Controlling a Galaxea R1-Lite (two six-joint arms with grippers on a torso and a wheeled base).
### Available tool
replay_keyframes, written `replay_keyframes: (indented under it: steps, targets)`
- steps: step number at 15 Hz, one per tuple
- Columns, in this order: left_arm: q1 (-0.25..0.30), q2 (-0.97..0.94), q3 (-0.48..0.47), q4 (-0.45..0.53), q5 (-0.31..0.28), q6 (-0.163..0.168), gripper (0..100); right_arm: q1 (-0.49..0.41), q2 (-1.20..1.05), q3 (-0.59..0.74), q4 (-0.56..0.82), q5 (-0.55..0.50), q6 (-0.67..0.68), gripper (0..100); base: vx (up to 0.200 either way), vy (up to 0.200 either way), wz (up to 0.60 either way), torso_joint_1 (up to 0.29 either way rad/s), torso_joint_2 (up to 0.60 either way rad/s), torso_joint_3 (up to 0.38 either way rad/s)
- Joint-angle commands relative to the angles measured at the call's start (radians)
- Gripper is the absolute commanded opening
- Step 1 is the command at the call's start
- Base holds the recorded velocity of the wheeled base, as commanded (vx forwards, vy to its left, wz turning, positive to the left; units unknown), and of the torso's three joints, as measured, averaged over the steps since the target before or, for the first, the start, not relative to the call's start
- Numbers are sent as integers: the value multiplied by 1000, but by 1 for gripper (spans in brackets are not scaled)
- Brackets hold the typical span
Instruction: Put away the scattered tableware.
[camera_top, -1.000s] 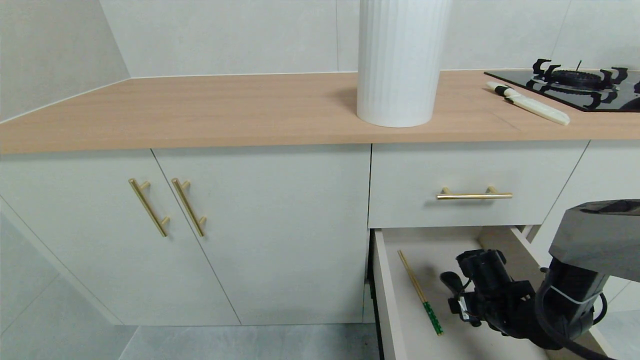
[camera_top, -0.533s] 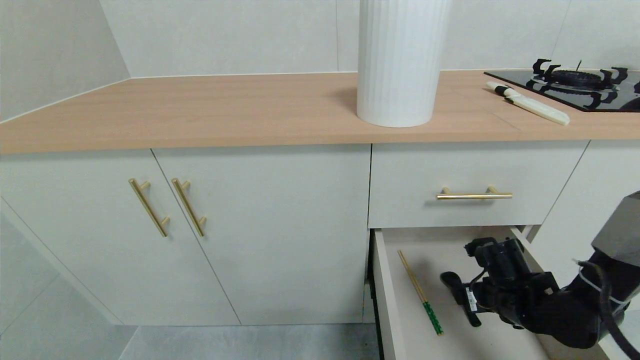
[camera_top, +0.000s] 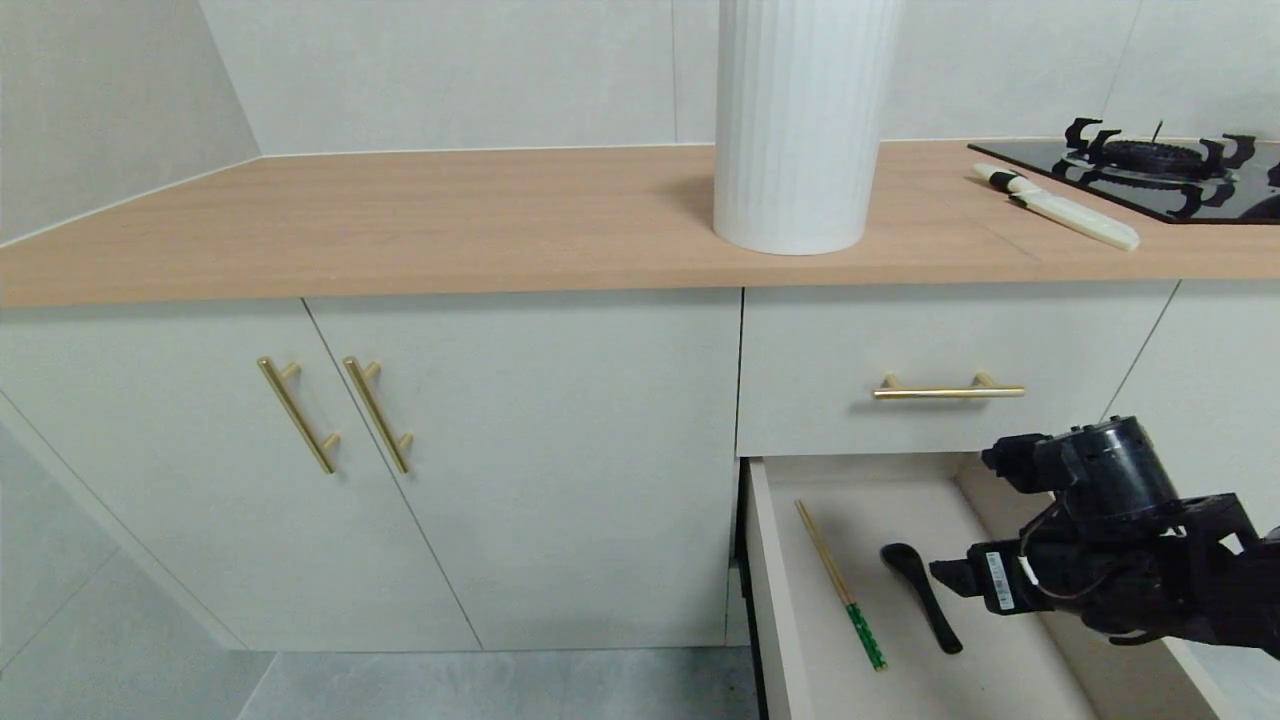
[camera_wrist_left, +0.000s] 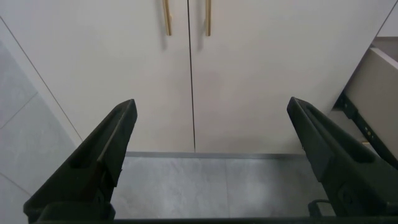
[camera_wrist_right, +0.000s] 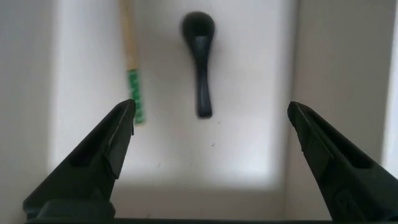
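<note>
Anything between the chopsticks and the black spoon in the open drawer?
Nothing: only bare drawer floor separates the chopsticks and spoon, which lie apart. Head and right wrist views both show it.

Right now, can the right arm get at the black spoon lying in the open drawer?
Probably yes: the open right end effector hovers close above the black spoon, with nothing between them.

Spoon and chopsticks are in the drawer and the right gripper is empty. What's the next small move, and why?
Probably move the right gripper toward the front of the drawer, to push it shut. Its jaws stand open and empty above the spoon and chopsticks, which lie flat on the drawer floor.
</note>
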Motion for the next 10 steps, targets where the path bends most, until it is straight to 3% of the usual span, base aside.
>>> replay_keyframes:
  steps: [1,2,9,10]
  targets:
    - [0,0,0,0,1,-1,100,5,-118,-38,77,43,1,100,0,0,0,0,0,0]
    - [0,0,0,0,1,1,100,5,-140,-47,118,56,3,100,0,0,0,0,0,0]
    - [0,0,0,0,1,-1,100,33,-195,-73,281,84,-2,100,-200,0,0,2,4,1]
    - [0,0,0,0,1,-1,100,33,-196,-73,284,84,-2,100,0,0,0,0,0,0]
